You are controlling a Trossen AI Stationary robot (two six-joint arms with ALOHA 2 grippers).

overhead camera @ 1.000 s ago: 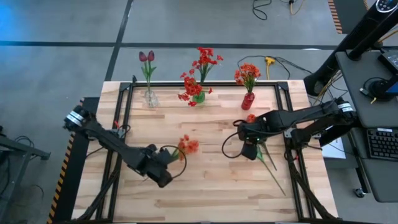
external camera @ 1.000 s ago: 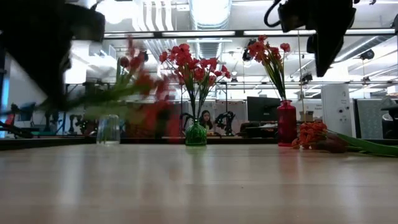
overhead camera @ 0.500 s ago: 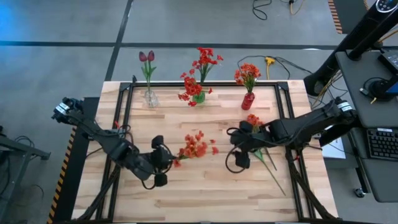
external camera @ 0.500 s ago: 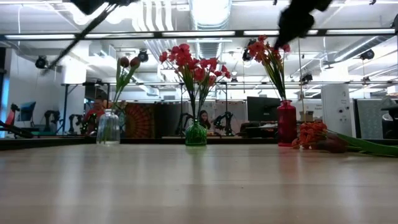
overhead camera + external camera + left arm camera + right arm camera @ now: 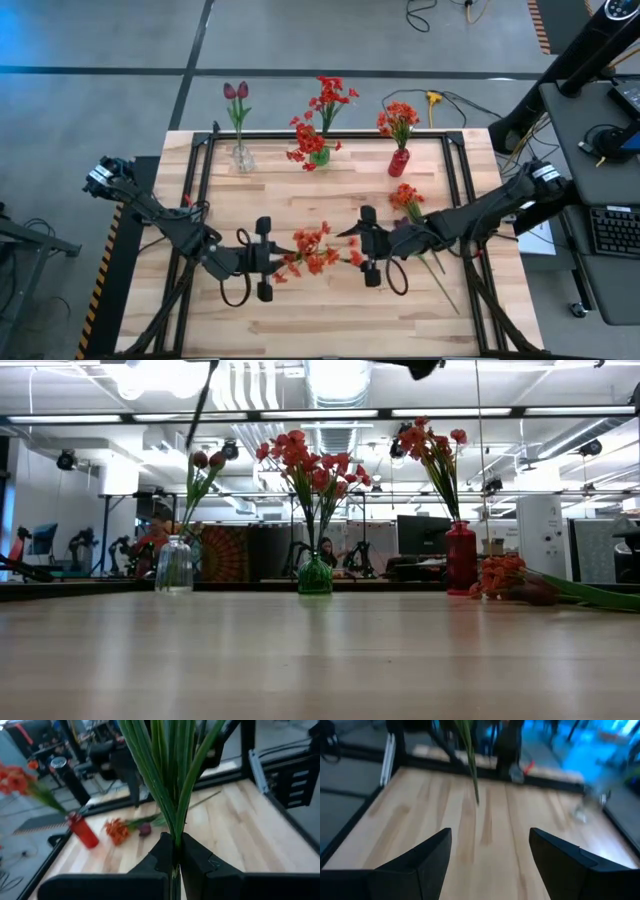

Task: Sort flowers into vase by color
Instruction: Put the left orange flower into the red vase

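The left gripper (image 5: 264,262) was clenched on a red flower bunch (image 5: 312,250) held above mid-table, its stem pointing down, and the right gripper (image 5: 367,245) faced it with fingers spread and empty, just beside the blooms.

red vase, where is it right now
In the high view the red vase stands at the table's far edge, right of the green vase, holding orange flowers.

Pale wooden table (image 5: 330,310), matt finish
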